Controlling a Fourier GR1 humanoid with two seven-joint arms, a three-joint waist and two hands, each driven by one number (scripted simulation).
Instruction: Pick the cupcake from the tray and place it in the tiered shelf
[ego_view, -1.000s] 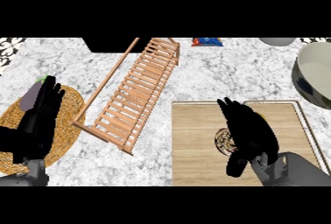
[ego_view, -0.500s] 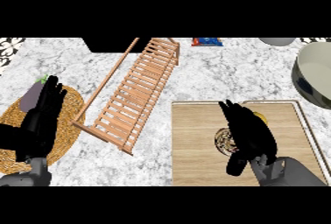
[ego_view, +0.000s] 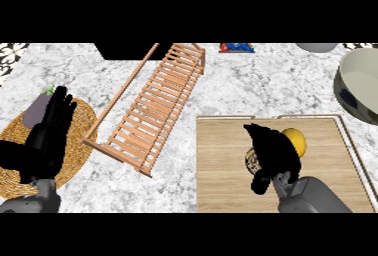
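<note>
Worktop (ego_view: 244, 90): pale marble, carrying all items listed.

Tray (ego_view: 221, 165): wooden, lower right. Holds a yellow lemon and the cupcake, patterned base mostly hidden by the right hand.

Right hand (ego_view: 272, 155): directly over the cupcake, fingers (ego_view: 255, 131) bent down beside it. Whether they have closed on it cannot be told; the cupcake appears to sit on the tray.

Tiered shelf (ego_view: 151, 112): slatted wood, centre, just left of the tray. Nothing seen on it.

Left hand (ego_view: 46, 135): at the left, open, fingers straight, resting above a woven mat (ego_view: 77, 150).

Aubergine (ego_view: 37, 110): on the mat, partly behind the left hand.

Bowl (ego_view: 358, 85): large, at the right edge.

Status: judged to be at the grasp stage. Lift, carry across to the shelf and placing remain.
</note>
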